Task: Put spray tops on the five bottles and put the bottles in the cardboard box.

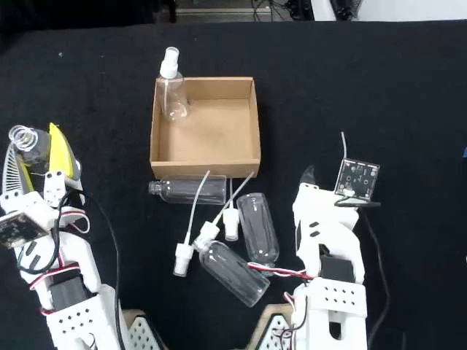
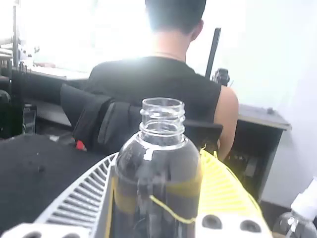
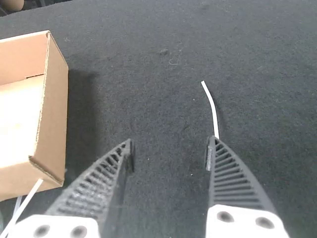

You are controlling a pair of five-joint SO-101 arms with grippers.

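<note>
- I log the left gripper (image 1: 36,146) pinching an uncapped bottle (image 2: 161,148) upright, at the bench (image 3: 247,49) left edge.
- Right gripper (image 3: 171,148) spread over the bench.
- Capped bottle (image 1: 174,95) in the cardboard box (image 1: 219,164); three bottles (image 1: 188,191) and spray tops (image 1: 231,221) lie just before it.

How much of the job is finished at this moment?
Done: one capped bottle stands in the cardboard box. In hand: the left gripper holds an uncapped bottle. Left: three bottles lie uncapped beside loose spray tops; the right gripper is open.
</note>
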